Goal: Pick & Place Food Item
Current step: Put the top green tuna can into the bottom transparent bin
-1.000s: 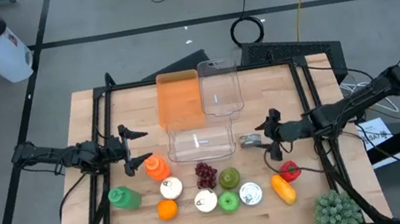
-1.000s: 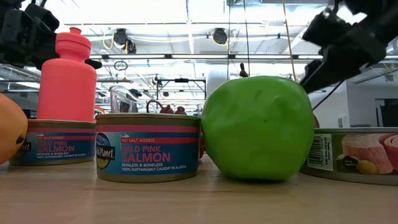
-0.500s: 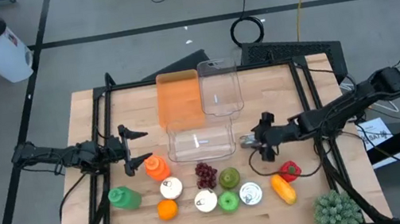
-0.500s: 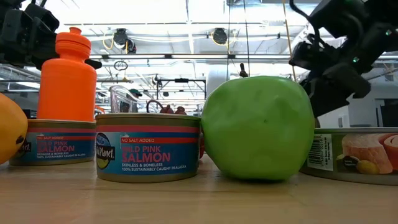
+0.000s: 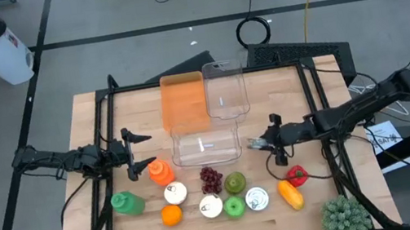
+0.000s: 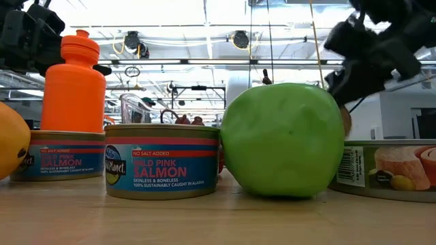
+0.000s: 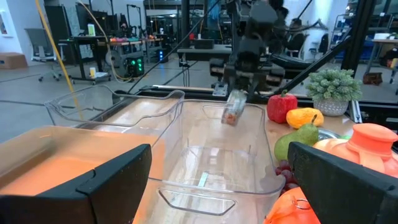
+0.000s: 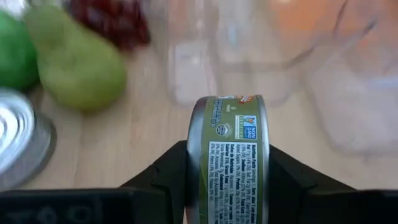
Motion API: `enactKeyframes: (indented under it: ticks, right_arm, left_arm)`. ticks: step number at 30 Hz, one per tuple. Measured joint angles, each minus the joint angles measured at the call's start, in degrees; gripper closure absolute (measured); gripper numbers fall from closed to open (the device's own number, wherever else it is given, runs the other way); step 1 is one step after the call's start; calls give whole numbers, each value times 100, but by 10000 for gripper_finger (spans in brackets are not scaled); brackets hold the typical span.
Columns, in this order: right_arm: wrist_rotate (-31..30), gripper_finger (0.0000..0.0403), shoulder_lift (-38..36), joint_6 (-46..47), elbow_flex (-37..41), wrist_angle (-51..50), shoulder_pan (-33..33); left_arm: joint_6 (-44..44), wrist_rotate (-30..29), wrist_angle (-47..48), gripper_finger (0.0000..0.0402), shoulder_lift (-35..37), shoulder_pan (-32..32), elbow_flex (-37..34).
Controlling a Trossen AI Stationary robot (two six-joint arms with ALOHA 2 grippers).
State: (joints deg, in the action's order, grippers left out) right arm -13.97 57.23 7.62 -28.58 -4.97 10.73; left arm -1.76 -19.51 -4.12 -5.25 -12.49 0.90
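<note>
Here, a small can [image 8: 233, 158] with a green label is clamped on edge between the two dark fingers [image 8: 163, 176] of the right pincer [image 5: 263, 144]. In the high view, the right pincer is positioned just beside the right end of a clear tub [image 5: 206, 146] near the middle of the wooden surface [image 5: 91, 125]. In the left wrist view, the can [image 7: 233, 107] is seen hanging tilted above the far rim of that tub [image 7: 205, 168].

The left pincer [image 5: 138, 152] is held over the left part of the surface, its fingers spread wide apart with nothing between them, just beside an orange bottle [image 5: 159, 172].

An orange tub [image 5: 183, 98] and a second clear tub [image 5: 224, 89] are placed side by side behind the first. Along the front of the surface are set a green bottle [image 5: 125, 202], an orange [image 5: 171, 215], grapes [image 5: 211, 180], a pear [image 5: 235, 182], a green apple [image 6: 283, 139], a red pepper [image 5: 296, 174] and several flat cans [image 6: 162, 160].
</note>
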Motion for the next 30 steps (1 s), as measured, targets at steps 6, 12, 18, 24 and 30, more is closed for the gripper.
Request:
enactKeyframes:
  ticks: [6, 12, 18, 24, 30]
  right_arm:
    - [-739, 264, -501, -986, -194, 926, 215]
    - [-1042, 264, -96, -3174, -243, 3340, 258]
    - [-168, 264, 1345, -3424, -674, 4045, -331]
    - [78, 264, 2829, -4023, -1990, 2862, -653]
    - [52, 264, 3905, -4483, -3224, 1205, -843]
  left_arm:
    - [0, -2, 0, 9, 0, 0, -1]
    - [2, -1, 0, 9, -1, -1, -1]
    - [0, 0, 2, 9, 1, 0, -1]
    - [1, -2, 0, 9, -1, -1, -1]
    - [2, -2, 0, 9, -1, 0, -1]
